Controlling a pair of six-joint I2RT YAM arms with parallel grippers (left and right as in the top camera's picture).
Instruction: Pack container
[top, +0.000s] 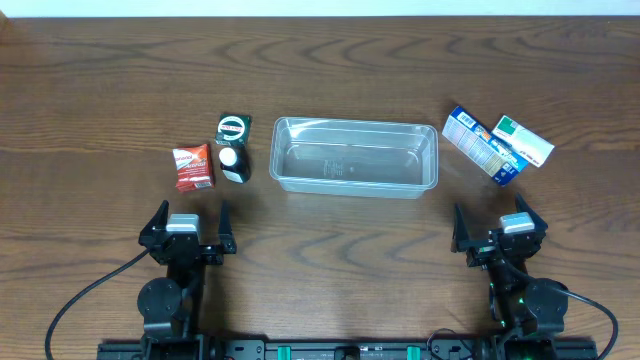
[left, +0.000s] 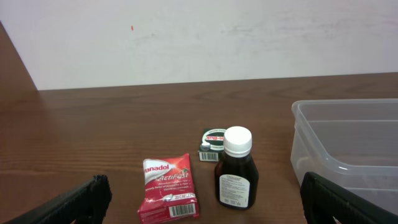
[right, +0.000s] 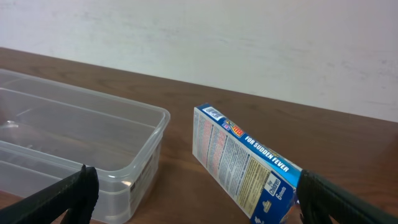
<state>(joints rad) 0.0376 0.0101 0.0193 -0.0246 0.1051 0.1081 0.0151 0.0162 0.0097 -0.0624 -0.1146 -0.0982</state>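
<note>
Clear plastic container (top: 353, 121) at table centre, empty: thin-walled, glossy, rounded corners. Likely light, slightly flexible, slippery; best pinched at the rim. Left gripper (top: 192, 215) at 7 o'clock and right gripper (top: 492, 212) at 5 o'clock, both spread wide, grasping nothing. Foil sachet (top: 192, 167) and capped bottle (top: 235, 163) at 9 o'clock; blue carton (top: 481, 146) at 3 o'clock.

Your container (top: 352, 158) is a clear, colourless plastic tub, shallow and rectangular, with rounded corners and a rim. It sits upright, open side up, flat on the counter (top: 330, 60) near the middle of the overhead view, its long sides running from 9 o'clock to 3 o'clock.
</note>
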